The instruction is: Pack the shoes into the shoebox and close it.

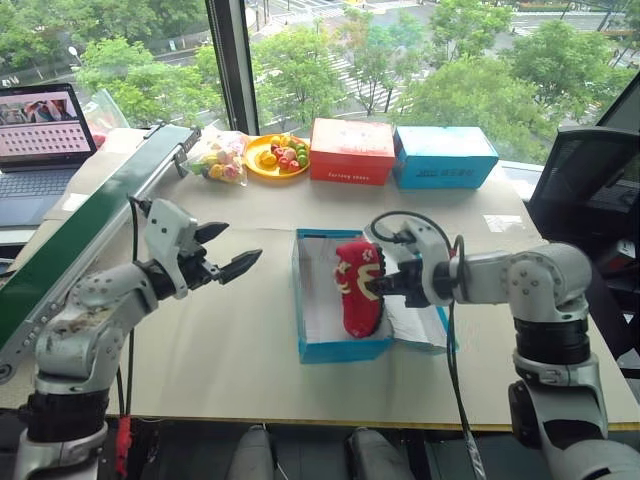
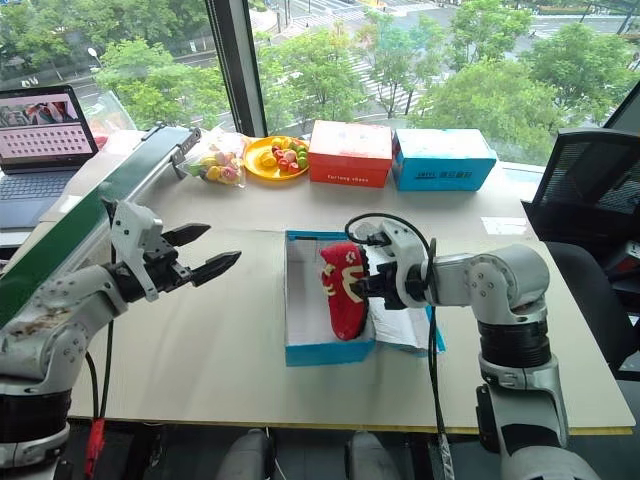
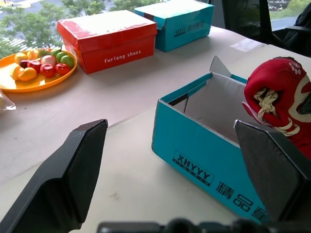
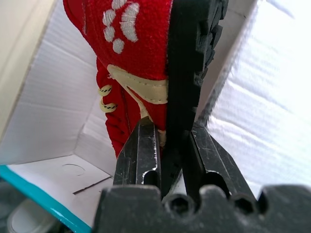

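Here's the right gripper (image 2: 372, 283) with its jaws pinching one bright red sneaker with the cream side logo (image 2: 343, 288) by the dark sole edge; the right wrist view shows the two black fingers (image 4: 141, 150) clamped either side of that sole. The shoe stands on its side, partly down in the open bright blue, white-lined cardboard shoebox (image 2: 325, 349), tucked along the wall nearest the right arm. Gripping by the sole looks deliberate: it keeps the soft upper free and lets the shoe slide in flat against the wall, leaving the rest of the white floor open, likely for the second shoe, which I can't pick out here.

On the other side, the left gripper (image 1: 228, 253) hovers above the pale bench (image 1: 200, 340), well apart from the box, jaws spread wide and holding nothing. It points toward the box, probably waiting to steady it or fetch the other shoe.

Something white lies just beside the box under the right arm; whether it's the lid or the wrapping paper, I can't tell.

Along the far edge by the window sit a red cardboard box (image 1: 352, 150), a paler blue box (image 1: 445, 157) and a yellow plate of toy fruit (image 1: 277, 156), all well clear of the action. My read: first shoe not yet let go, lid not yet shut.
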